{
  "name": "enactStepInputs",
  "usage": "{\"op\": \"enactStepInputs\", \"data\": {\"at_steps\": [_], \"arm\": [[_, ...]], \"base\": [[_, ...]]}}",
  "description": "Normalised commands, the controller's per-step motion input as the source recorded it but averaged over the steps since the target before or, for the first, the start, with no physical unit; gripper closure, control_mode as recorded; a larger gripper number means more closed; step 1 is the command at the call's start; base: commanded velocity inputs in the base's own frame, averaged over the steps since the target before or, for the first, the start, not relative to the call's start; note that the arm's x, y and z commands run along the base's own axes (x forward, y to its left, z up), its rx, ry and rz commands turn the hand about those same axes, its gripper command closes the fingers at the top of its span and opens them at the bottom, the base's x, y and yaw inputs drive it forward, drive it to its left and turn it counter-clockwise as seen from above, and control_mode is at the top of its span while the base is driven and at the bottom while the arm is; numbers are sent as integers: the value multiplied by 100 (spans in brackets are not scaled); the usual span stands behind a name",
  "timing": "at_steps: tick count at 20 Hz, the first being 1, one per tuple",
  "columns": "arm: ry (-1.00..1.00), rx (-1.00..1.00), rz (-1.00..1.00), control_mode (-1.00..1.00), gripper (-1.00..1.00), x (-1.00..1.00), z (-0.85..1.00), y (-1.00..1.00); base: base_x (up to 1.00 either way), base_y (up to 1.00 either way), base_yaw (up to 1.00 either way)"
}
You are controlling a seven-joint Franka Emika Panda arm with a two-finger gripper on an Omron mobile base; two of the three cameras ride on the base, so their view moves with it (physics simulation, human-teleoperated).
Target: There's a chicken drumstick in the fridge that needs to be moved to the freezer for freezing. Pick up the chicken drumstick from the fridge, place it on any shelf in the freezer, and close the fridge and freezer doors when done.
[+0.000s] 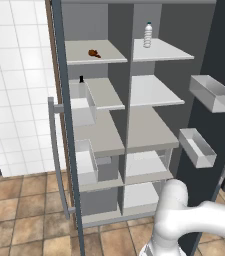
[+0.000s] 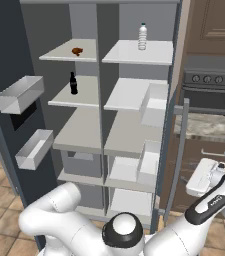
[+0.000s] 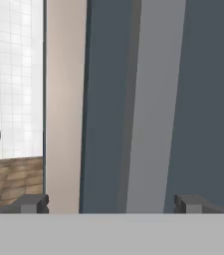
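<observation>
Both doors swung wide: freezer door [image 1: 59, 125] at the left, fridge door [image 2: 176, 120] at the right, each with a long grey handle [image 2: 176, 155]. Chicken drumstick [image 1: 94, 53] lying on the top shelf [image 1: 106, 52] of the left compartment, alone there, near the middle of the shelf. One shelf below, on the same side, a dark bottle [image 2: 73, 83] standing upright. On the top shelf of the right compartment, a clear water bottle [image 1: 148, 35], upright, towards the far wall. Two grey bins [image 1: 211, 92] fixed to the inside of a door, one above the other. Gripper [image 3: 111, 203] low at the right, just beside the edge of the fridge door and pointing at it; jaws spread wide, nothing between the fingertips [image 3: 34, 203]. Brown tiled floor [image 1: 19, 210] below, white tiled wall [image 1: 14, 75] to the left.
</observation>
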Motion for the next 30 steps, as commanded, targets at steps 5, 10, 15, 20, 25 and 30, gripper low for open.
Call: {"op": "enactStepInputs", "data": {"at_steps": [5,10,15,20,25,30], "arm": [[0,3,8,-100,-100,70,-45,40],[0,3,1,-100,-100,78,-41,51],[0,4,0,-100,-100,28,-36,47],[-11,11,-10,-100,-100,-22,-29,88],[-18,14,-32,-100,-100,-14,-19,100],[-16,13,-39,-100,-100,-3,-1,95]], "base": [[0,0,0],[0,0,0],[0,0,0],[0,0,0],[0,0,0],[0,0,0]]}}
